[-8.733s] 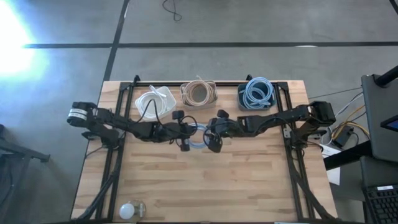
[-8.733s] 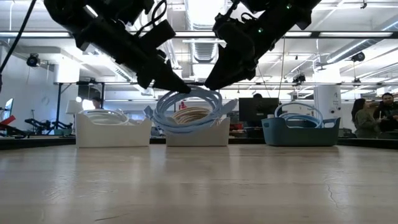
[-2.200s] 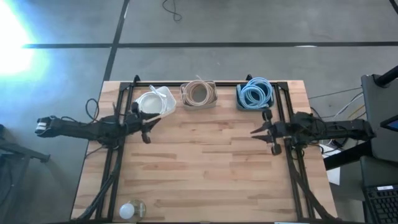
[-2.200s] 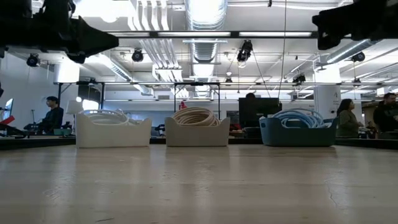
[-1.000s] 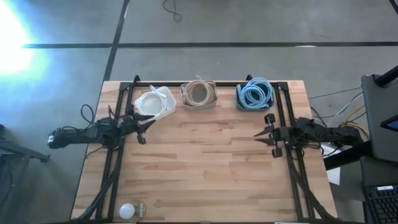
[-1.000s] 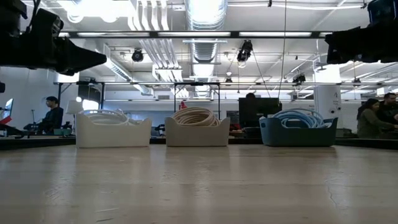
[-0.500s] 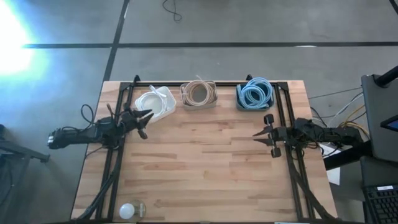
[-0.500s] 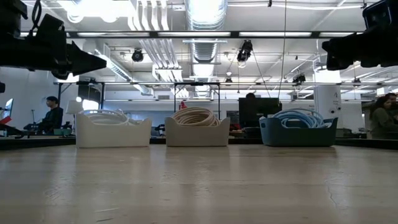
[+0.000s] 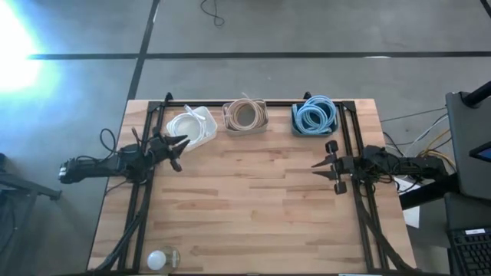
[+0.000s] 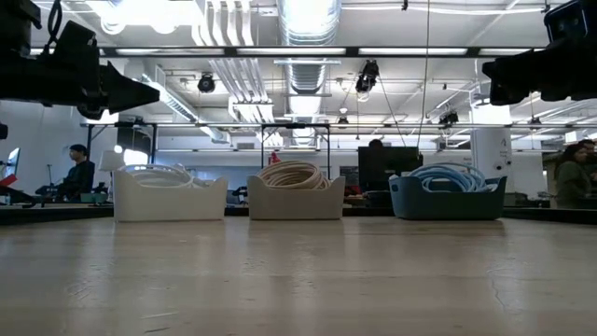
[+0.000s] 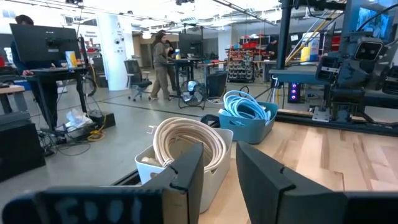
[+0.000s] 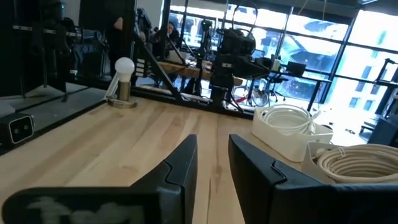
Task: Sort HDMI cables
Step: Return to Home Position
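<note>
The HDMI cables (image 9: 316, 113) are being held, coiled and sorted by colour, in three bins (image 9: 209, 123) along the far edge of the surface (image 9: 253, 207). The left tool (image 9: 178, 153) and the right tool (image 9: 324, 166) are being held spread and empty over the surface's opposite sides.

Bright overhead strip lights (image 10: 233, 51), harsh white glare on floor (image 9: 17, 54).

Past our left gripper (image 11: 219, 158), its two dark fingers standing apart, we see beige HDMI cables (image 11: 189, 140) coiled in a pale bin (image 11: 151, 169) on the wooden table (image 11: 323, 155). Farther along sits a blue bin (image 11: 258, 127) holding light blue coils (image 11: 245, 107) (piled above its rim). In the room beyond, a person (image 11: 158, 62) stands by a desk.
</note>
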